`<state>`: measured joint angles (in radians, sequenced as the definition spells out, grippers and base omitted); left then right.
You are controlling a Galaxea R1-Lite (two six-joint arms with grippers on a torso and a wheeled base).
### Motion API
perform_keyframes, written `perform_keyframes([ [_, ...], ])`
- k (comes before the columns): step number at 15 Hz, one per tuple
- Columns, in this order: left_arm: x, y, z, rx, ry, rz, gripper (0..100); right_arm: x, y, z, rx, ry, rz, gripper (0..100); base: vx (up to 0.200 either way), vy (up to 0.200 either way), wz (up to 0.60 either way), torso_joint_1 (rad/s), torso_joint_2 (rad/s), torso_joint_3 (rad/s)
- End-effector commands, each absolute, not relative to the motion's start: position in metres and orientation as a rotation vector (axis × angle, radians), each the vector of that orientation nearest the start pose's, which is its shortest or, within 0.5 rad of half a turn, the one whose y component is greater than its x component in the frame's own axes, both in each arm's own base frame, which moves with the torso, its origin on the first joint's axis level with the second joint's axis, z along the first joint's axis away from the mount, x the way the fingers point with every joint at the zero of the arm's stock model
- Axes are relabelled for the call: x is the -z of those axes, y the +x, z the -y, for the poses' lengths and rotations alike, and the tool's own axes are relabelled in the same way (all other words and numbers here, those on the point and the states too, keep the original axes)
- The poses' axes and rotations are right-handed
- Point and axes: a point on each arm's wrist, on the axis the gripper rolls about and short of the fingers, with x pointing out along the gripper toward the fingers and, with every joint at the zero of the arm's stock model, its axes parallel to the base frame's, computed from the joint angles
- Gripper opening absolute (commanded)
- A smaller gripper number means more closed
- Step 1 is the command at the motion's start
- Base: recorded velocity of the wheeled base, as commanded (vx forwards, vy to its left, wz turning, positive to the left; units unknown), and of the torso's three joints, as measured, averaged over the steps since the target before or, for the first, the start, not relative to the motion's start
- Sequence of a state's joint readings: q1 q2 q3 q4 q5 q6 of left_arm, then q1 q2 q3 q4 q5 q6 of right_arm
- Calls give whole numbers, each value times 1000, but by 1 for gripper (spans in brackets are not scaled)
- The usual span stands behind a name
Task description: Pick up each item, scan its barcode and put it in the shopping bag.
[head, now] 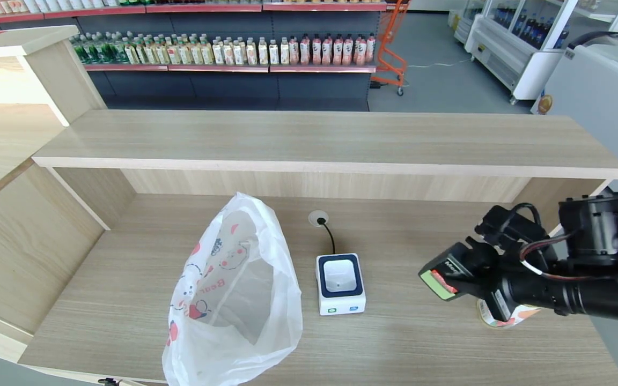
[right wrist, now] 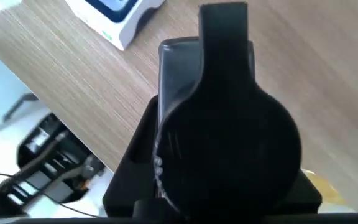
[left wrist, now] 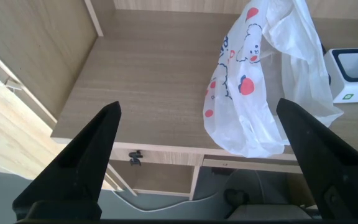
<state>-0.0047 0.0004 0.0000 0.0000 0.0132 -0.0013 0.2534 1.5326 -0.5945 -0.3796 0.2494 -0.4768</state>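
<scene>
Black box (head: 438, 282), clamped in the right gripper (head: 460, 269), points its long axis and green end toward the scanner (head: 340, 284). Left gripper (left wrist: 199, 107) gapes beside the shopping bag (left wrist: 253, 93).

You are in a shop, at its checkout. Beyond the wooden bench (head: 126, 300) you see red-edged shelves (head: 223, 68) lined with rows of drink bottles (head: 223, 52), an orange trolley (head: 393, 48) and glass-fronted coolers (head: 518, 37). On the bench stand a barcode scanner (head: 340, 283) and a plastic shopping bag (head: 234, 300).
</scene>
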Motion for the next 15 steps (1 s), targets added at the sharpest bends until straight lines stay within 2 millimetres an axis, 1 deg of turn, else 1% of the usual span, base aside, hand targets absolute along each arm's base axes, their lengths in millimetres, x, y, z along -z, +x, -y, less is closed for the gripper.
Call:
perform_keyframes([
  [1,-75,-23,0,-9,-2,0,100,-165,173,-16,-492,-751,-325,0,0,0,0,0,0,0],
  [2,-75,-23,0,-9,-2,0,100,-168,167,-9,-491,-865,-298,0,0,0,0,0,0,0],
  [3,-75,-23,0,-9,-2,0,100,-172,158,-5,-525,-969,-232,0,0,0,0,0,0,0],
  [4,-75,-23,0,-9,-2,0,100,-173,153,-5,-584,-1078,-185,0,0,0,0,0,0,0],
  [5,-75,-23,0,-9,-2,0,100,-171,151,-6,-631,-1232,-140,0,0,0,0,0,0,0],
  [6,-75,-23,0,-9,-2,0,100,-170,150,-10,-700,-1406,-49,0,0,0,0,0,0,0],
  [7,-75,-23,0,-9,-2,0,100,-169,151,-14,-782,-1563,68,0,0,0,0,0,0,0],
  [8,-75,-23,0,-9,-2,0,100,-169,154,-19,-858,-1760,259,0,0,0,0,0,0,0],
  [9,-75,-23,0,-9,-2,0,100,-166,158,-20,-916,-1891,419,0,0,0,0,0,0,0],
  [10,-75,-23,0,-9,-2,0,100,-158,162,-24,-980,-1952,518,0,0,0,0,0,0,0],
  [11,-75,-23,0,-9,-2,0,100,-149,165,-29,-1050,-1990,570,0,0,0,0,0,0,0],
  [13,-75,-23,0,-9,-2,0,100,-142,166,-38,-1110,-2094,753,0,0,0,0,0,0,0],
  [14,-75,-23,0,-9,-2,0,100,-138,170,-49,-1161,-2076,888,0,0,0,0,0,0,0],
  [15,-75,-23,0,-9,-2,0,100,-136,171,-68,-1210,-2056,1037,0,0,0,0,0,0,0],
])
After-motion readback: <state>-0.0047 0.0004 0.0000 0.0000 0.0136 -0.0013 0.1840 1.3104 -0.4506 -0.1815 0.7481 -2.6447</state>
